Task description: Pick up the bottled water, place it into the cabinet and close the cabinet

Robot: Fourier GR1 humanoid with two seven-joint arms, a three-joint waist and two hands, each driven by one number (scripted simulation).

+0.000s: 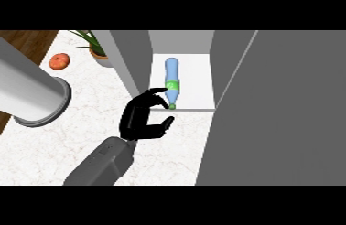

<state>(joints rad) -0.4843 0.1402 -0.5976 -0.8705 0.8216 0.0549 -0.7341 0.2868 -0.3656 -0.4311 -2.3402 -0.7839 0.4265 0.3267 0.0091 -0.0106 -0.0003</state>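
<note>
Because the bottled water (pixel 172 80) is already lying on its side on the white cabinet shelf (pixel 196 93), just above the frame's centre, the placing step is judged to be done or nearly so. Its blue body is pointed toward the top of the frame and its green cap end is set close to the shelf's front edge, so little margin is left there before the drop to the counter (pixel 74 141).

One black hand (pixel 144 119), judged to be the right one, is seen at the centre of the frame on a grey forearm rising from the lower edge. Its fingers (pixel 157 97) are curved and reach up to the bottle's cap end, with the thumb spread out to the right; whether the bottle is touched cannot be told, but nothing is seen to be gripped. The other hand is not shown.

Room for moving is limited. The shelf opening is bounded by a grey cabinet wall (pixel 132 59) at its left and by the wide grey cabinet door (pixel 277 114) filling the right of the frame. A withdrawal down and left over the open marbled counter is judged the clearest path, after which the door could be swung shut. At the upper left, an orange fruit (pixel 59 61) and a potted plant (pixel 98 48) are kept well apart from the work, and a large grey cylinder (pixel 30 93) is seen at the left edge.
</note>
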